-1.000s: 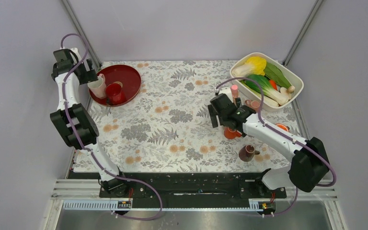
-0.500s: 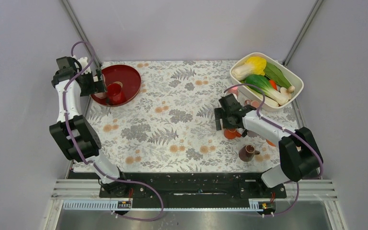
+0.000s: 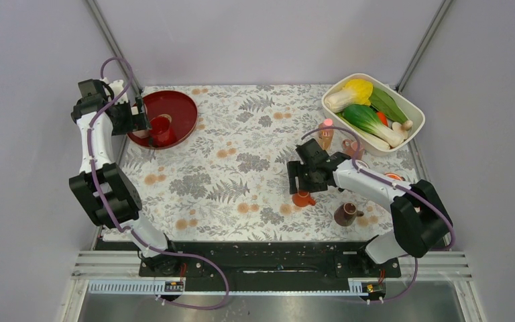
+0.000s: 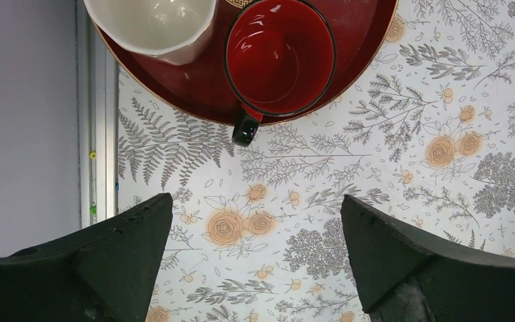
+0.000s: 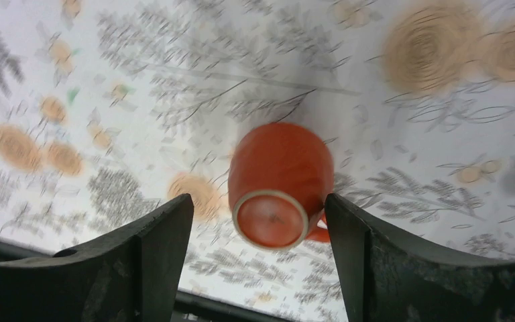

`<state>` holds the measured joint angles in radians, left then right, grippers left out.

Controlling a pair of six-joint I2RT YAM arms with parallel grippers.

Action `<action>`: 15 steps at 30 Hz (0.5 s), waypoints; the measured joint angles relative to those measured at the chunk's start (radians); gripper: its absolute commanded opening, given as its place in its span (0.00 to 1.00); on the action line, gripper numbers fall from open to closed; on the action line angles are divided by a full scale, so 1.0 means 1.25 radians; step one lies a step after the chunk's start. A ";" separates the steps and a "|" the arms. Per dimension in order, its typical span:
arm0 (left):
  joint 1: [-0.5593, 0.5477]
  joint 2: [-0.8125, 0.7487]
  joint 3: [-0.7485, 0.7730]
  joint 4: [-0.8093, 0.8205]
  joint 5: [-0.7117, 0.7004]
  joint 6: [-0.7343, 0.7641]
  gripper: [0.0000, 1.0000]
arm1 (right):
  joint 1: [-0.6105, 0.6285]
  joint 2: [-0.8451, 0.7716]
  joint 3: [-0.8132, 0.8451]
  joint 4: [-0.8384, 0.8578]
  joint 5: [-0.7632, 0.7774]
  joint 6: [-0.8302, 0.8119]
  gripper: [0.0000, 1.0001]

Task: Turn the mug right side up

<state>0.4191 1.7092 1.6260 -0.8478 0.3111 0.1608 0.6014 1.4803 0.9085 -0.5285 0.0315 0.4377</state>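
Mug point(image 4: 151, 20) just set upright on tray point(image 4: 208, 94) — task not yet met; my left fingers point(image 4: 94, 268) gape empty, right fingers point(image 5: 141, 268) part-open astride orange cup point(image 5: 281, 174).

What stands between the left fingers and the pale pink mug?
Nothing visible. Only bare cloth and the tray rim lie between the open left fingers and the mug; the red mug stands beside it.

One tray point(image 3: 181, 100), one tub point(image 3: 416, 107), two arms point(image 3: 100, 181) point(image 3: 375, 186)
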 measured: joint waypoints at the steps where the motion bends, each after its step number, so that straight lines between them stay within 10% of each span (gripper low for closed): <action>1: 0.000 0.000 0.000 -0.002 0.002 0.000 0.99 | 0.015 0.000 0.010 -0.014 -0.014 -0.003 0.81; 15: 0.000 0.000 0.009 -0.034 0.030 0.004 0.99 | 0.052 0.000 0.113 -0.287 -0.088 -0.175 0.75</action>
<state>0.4187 1.7092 1.6367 -0.8902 0.3489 0.1654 0.6670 1.4799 1.0500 -0.8871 -0.0780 0.2195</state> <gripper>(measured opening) 0.988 0.781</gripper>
